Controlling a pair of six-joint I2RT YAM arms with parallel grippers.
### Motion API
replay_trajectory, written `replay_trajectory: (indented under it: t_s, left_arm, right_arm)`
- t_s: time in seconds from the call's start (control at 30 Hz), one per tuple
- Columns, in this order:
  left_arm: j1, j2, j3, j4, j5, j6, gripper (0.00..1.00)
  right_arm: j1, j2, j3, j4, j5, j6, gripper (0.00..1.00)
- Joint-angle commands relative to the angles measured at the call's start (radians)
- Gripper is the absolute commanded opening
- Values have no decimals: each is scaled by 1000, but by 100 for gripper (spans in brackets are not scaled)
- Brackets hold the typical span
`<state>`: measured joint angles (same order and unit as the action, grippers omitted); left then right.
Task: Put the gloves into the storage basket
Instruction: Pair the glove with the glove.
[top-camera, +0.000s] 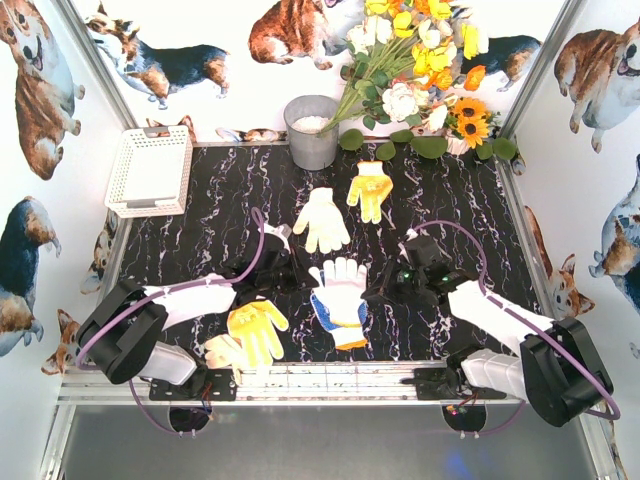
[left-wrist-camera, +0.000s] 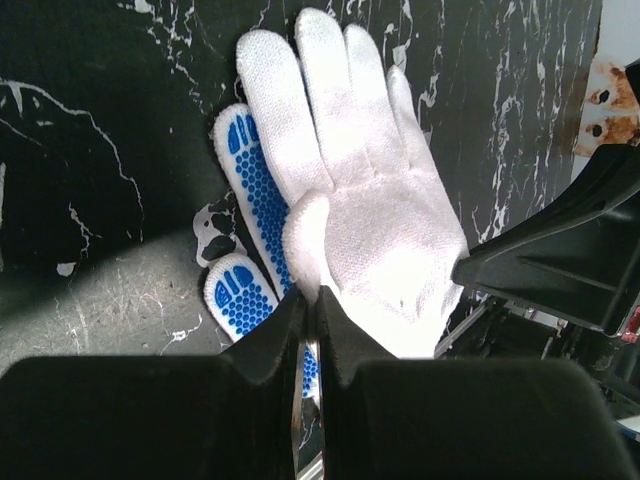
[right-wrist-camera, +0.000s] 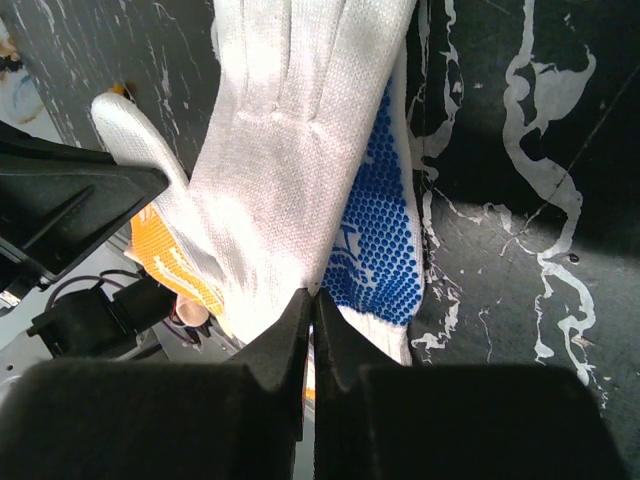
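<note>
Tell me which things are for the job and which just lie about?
For the job: white knit glove; blue-dotted knit glove; cream knit glove; far yellow knit glove; near yellow knit glove; white plastic lattice basket.
Lying about: grey metal bucket; colourful flower bunch.

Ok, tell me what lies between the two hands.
A white glove stacked on a blue-dotted glove lies between the left hand and the right hand, plain in the top view; both wrist views show it close up.
</note>
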<state>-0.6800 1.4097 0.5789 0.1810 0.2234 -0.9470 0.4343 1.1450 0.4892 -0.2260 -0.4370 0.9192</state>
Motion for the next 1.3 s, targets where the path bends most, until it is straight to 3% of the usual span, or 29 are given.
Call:
replay_trajectory:
  t_s: [0.0, 0.5, 1.03, 1.17, 1.27]
  left_arm:
    - [-10, -12, -14, -9, 6, -5, 0]
    - [-83, 6, -54, 23, -23, -73, 0]
    - [-105, 45, -79, 51, -52, -112, 0]
    - [-106, 46, -78, 50, -49, -112, 23]
    - [-105, 27, -79, 40, -46, -110, 37]
  right_arm:
    - [10, -16, 30, -26, -2, -7, 0]
    - [25, -33, 9, -74, 28, -36, 0]
    - [75, 71, 37, -75, 46, -52, 0]
    - [75, 74, 42, -80, 55, -57, 0]
    - [75, 68, 51, -89, 52, -59, 14]
